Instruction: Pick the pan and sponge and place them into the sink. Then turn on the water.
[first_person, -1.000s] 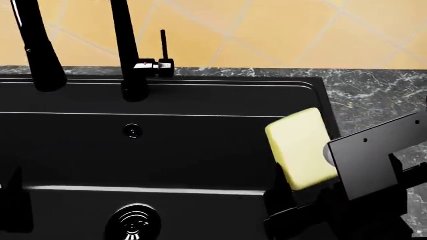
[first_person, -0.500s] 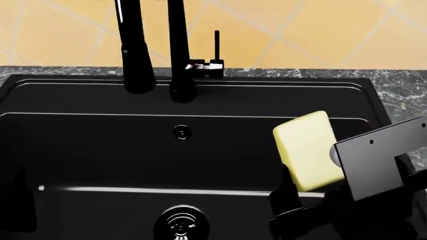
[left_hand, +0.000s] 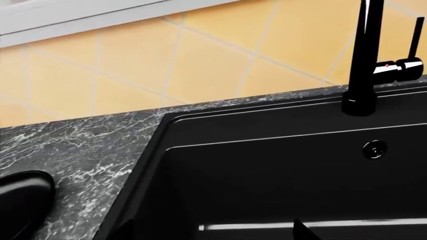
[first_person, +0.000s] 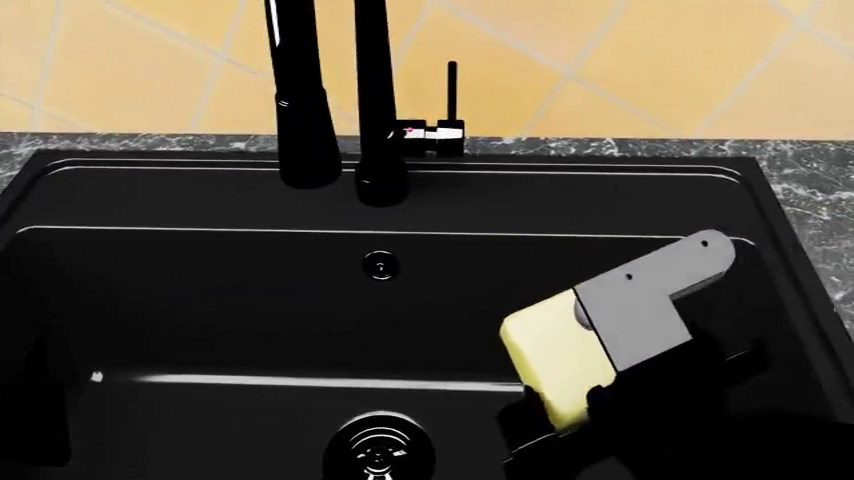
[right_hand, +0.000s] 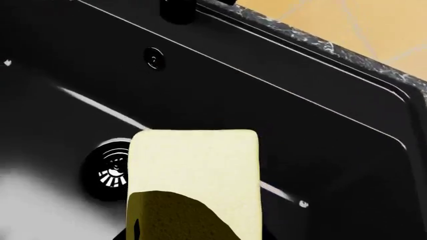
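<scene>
Left wrist view: the sink (left_hand: 280, 175) fills most of the frame, its basin showing no pan; the faucet (left_hand: 363, 60) stands on the far rim. A rounded glossy black shape, probably the pan (left_hand: 20, 200), lies on the desk (left_hand: 87, 150) just outside the sink's rim. The left gripper is not identifiable here, so its opening cannot be told.

Head view: the right gripper (first_person: 567, 425) holds the sponge (first_person: 554, 362) above the sink interior, near the basin's right half and beside the drain (first_person: 378, 448). No water (first_person: 307, 190) leaves the spout.

Right wrist view: the sponge (right_hand: 193, 170) sits between the fingers, closed against it, with the drain (right_hand: 110, 170) directly below and to one side.

Step in hand: carrying the sponge into the sink; judged close to release.

Next move: lower slightly and open the right gripper so the sponge drops on the basin floor; the pan and the faucet lever (first_person: 451, 95) appear left to do.
</scene>
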